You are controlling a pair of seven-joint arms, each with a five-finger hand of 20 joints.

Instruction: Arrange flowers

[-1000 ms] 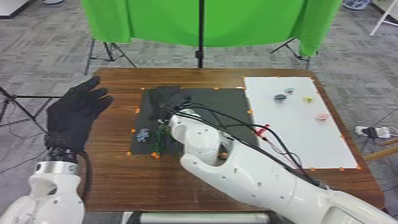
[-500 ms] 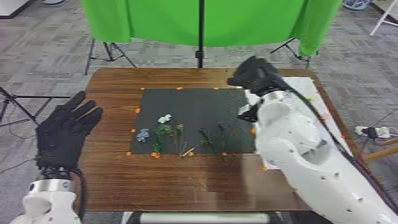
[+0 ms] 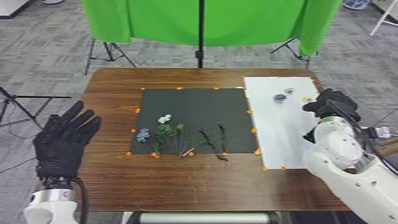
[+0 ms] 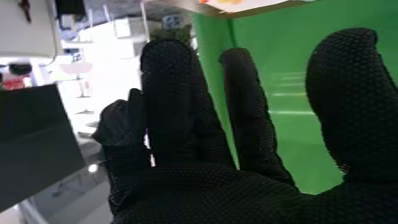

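In the head view my right hand point(image 3: 334, 105) is over the right edge of the white sheet point(image 3: 282, 120), near a yellow-green flower point(image 3: 308, 99). My right hand point(image 4: 213, 192) has straight fingers in the right wrist view, holding nothing. My left hand point(image 3: 67, 137) hovers left of the black mat point(image 3: 191, 107) with straight fingers, empty. On the mat's lower half lie a white flower point(image 3: 164, 119), a blue flower point(image 3: 143, 135) and several green stems point(image 3: 180, 131). Dark blue-grey point(image 3: 280, 97) and pale blue point(image 3: 289, 91) flowers lie on the sheet's upper part.
Orange markers point(image 3: 179, 88) line the edges of the mat and sheet on the brown table point(image 3: 204, 182). A green cloth point(image 3: 213, 25) hangs on stands behind the table.
My right hand has swung from above the mat, up across the sheet's upper part, to its right edge, uncovering the mat and its stems. The left hand has shifted slightly down and left.
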